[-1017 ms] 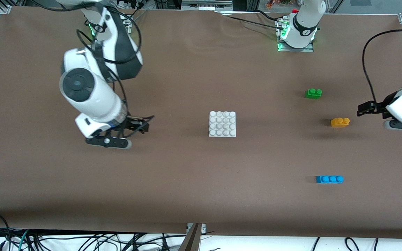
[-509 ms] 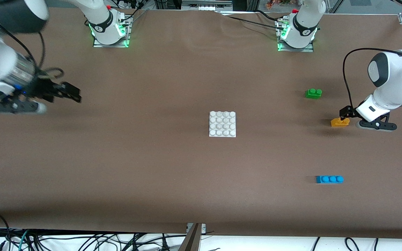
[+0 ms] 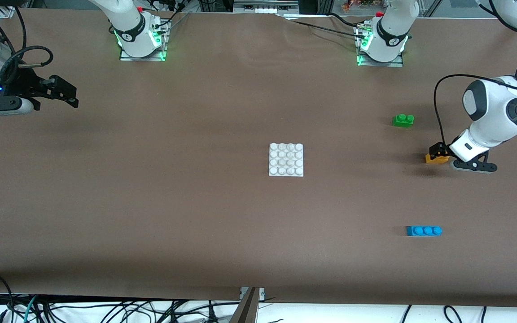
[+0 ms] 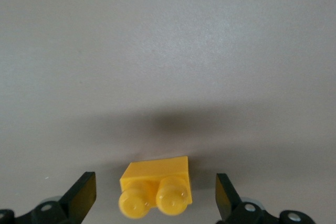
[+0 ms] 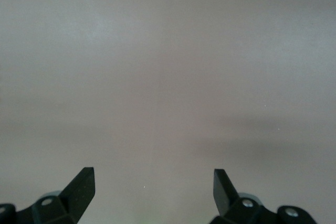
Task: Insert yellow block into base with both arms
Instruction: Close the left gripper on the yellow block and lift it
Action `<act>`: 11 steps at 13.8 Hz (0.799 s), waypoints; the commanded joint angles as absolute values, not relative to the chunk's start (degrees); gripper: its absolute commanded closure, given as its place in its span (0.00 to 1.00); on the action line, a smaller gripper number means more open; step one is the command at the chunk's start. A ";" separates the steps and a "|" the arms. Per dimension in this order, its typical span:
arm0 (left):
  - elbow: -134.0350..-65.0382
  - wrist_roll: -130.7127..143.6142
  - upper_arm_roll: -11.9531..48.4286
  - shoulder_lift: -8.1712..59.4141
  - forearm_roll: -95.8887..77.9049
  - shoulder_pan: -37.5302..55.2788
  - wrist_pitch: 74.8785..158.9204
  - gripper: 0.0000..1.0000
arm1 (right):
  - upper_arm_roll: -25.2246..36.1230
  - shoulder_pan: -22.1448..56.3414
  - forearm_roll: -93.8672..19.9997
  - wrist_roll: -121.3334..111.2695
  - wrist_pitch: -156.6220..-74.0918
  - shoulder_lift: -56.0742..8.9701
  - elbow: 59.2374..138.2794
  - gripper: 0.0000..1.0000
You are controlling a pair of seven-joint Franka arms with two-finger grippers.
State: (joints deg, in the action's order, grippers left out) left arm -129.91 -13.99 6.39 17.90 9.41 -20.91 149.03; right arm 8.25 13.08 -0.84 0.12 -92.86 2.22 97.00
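Yellow block (image 3: 433, 158) sits on the table (image 3: 195, 215) near the edge at the left arm's end, with the left gripper (image 4: 155, 198) coming down above it, its 2 fingers spread wide and not touching it. Nothing is grasped yet, so pickup, carry and pressing onto the base (image 3: 286, 159) at the table's middle all remain. Over the edge at the right arm's end, the right gripper (image 5: 152, 192) waits, spread and empty.

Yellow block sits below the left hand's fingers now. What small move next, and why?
Probably lower the left hand further to the yellow block: its open fingers are still above the block, so nothing grips it yet. The base sits apart, mid-table; the right hand waits open.
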 commanded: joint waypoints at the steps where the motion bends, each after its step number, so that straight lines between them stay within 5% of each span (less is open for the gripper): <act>1: -132.27 -14.41 6.77 19.85 11.16 -21.80 154.58 0.00 | 6.33 11.95 0.09 -0.18 -92.90 2.81 97.30 0.00; 11: -132.45 -14.15 6.42 20.04 13.36 -22.06 154.60 0.00 | 5.45 12.22 1.76 0.44 -92.72 1.94 95.28 0.00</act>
State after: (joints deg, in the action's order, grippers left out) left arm -132.24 -14.02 6.14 21.20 11.39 -21.26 155.50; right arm 6.28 13.00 1.01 0.15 -92.98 2.14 96.65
